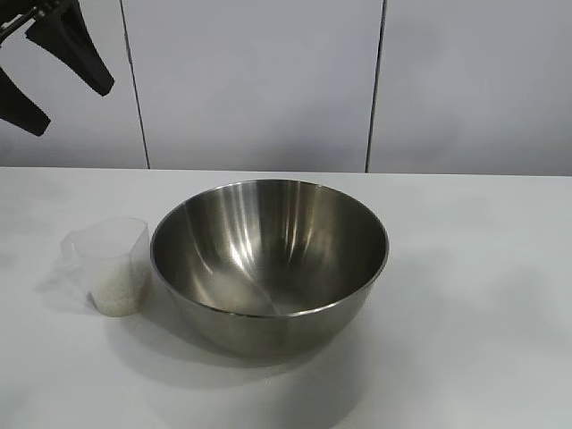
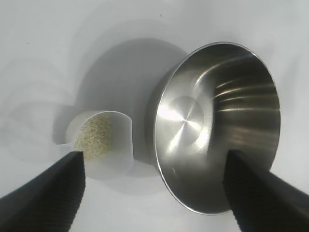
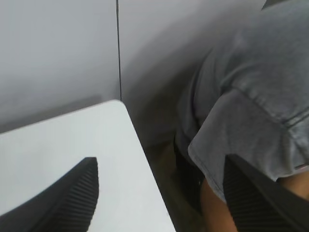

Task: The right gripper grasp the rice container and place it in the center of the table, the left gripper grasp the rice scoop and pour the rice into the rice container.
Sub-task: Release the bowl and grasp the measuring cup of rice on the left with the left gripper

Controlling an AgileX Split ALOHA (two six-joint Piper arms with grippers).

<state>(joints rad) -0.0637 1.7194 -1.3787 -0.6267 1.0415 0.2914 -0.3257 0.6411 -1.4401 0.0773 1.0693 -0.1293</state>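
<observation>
Left pincer [image 2: 154, 193] hangs open above the rice scoop [image 1: 114, 264], which sits close beside the rice container [image 1: 270, 259]. A careless grab could tip its rice [image 2: 95, 137]. Right pincer [image 3: 159, 193] open, away from the container.

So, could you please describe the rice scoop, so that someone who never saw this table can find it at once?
Find the large shiny steel bowl in the middle of the white table. Close beside it, toward the left arm's side, stands the rice scoop, a small clear plastic cup. It alone is see-through and holds white rice.
</observation>
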